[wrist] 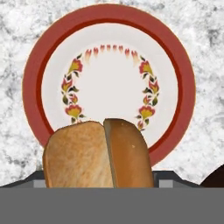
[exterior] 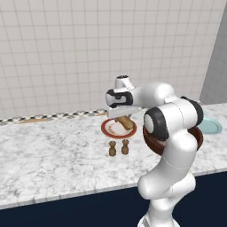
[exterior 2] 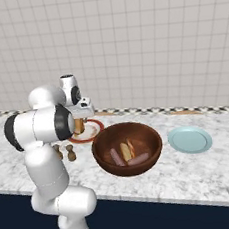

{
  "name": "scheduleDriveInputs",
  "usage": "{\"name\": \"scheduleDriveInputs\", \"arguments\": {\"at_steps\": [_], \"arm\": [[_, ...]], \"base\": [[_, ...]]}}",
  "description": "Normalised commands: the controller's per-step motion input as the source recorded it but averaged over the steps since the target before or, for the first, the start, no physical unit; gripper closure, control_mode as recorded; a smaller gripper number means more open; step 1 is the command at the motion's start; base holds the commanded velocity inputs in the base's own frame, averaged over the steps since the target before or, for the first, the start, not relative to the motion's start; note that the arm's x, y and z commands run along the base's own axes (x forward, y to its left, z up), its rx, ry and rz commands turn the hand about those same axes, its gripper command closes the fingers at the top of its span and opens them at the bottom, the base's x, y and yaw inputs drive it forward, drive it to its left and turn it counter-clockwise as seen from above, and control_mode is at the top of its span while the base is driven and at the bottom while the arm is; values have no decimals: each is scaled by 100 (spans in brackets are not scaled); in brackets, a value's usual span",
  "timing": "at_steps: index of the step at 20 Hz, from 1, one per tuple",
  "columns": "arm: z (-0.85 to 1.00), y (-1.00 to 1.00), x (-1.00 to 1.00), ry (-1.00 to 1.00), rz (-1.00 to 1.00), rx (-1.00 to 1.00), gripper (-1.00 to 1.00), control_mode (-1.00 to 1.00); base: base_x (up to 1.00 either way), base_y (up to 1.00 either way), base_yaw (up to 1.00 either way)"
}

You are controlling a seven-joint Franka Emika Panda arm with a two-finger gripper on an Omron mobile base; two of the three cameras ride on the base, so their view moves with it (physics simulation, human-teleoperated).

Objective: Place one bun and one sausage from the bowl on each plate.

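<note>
While claw (wrist: pixel 99 186) grips bun (wrist: pixel 98 155) over red-rimmed plate (wrist: pixel 183 87), no writing legible.

a: where's my arm (exterior: pixel 170 146)?
b: i see it folded at the elbow, forearm reaching left and level, wrist bent down.
a: end effector (exterior: pixel 124 120)?
b: pointing down, jaws wide around a bun (wrist: pixel 98 155).

Red-rimmed plate (wrist: pixel 109 87) (floral ring, cream centre); golden-brown bun (wrist: pixel 98 155).
</note>
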Motion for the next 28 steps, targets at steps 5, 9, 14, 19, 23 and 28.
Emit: {"name": "scheduleDriveInputs", "arguments": {"at_steps": [5,9,14,19,23,28], "arm": [[-30,0,0,-7,0,0,100,-100],[-17,0,22,-2,0,0,100,-100],[-11,0,47,0,0,0,100,-100],[-14,0,37,0,0,0,100,-100],[-17,0,29,0,0,0,100,-100],[-25,0,14,0,0,0,100,-100]], "base": [[0,0,0],[0,0,0],[0,0,0],[0,0,0],[0,0,0],[0,0,0]]}}
